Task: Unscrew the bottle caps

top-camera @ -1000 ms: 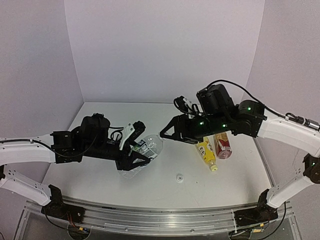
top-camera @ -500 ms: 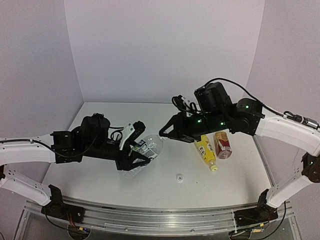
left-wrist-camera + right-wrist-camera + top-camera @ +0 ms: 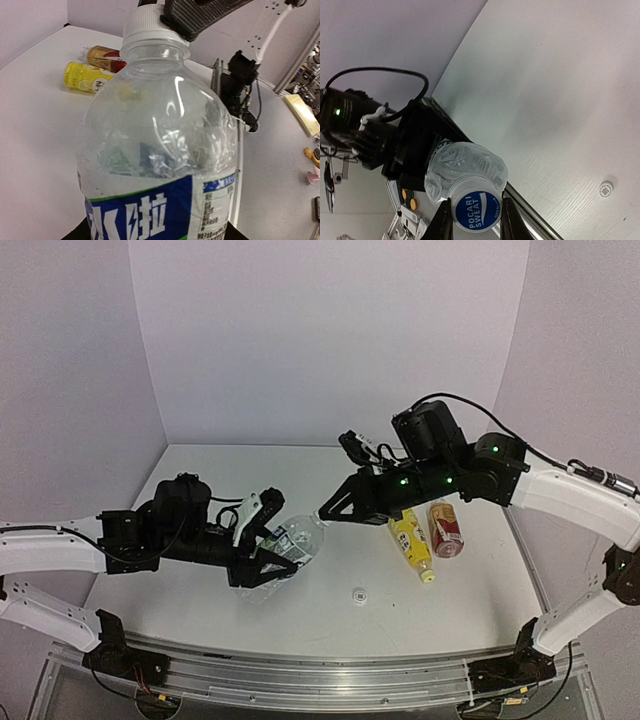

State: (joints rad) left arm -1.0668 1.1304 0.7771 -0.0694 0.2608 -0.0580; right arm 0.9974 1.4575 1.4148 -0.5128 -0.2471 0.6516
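Top external: clear bottle (image 3: 296, 540) held up off the table (image 3: 300, 470), left of centre, tilted w/ neck up and rightward toward the right arm. Prob. angled so the white cap (image 3: 477, 211) meets the right gripper (image 3: 322, 512) head-on, w/ body braced vs. the twist.

Left gripper (image 3: 262, 560): clamped round the lower body at the blue-white label, jaws only as wide as the bottle.

Right gripper: at the neck. Right wrist view has its 2 fingers (image 3: 445, 220) flanking the cap, gap narrow, pads apparently touching both sides, so prob. gripped for unscrewing. Cap on the neck, not yet off.

Yellow bottle (image 3: 413, 545) and amber bottle (image 3: 446, 530): lying side by side on the table at right, below the right arm, well apart from the action.

Small white disc (image 3: 359, 594) on the table near centre, toward the near edge: maybe a loose cap, too small to tell.
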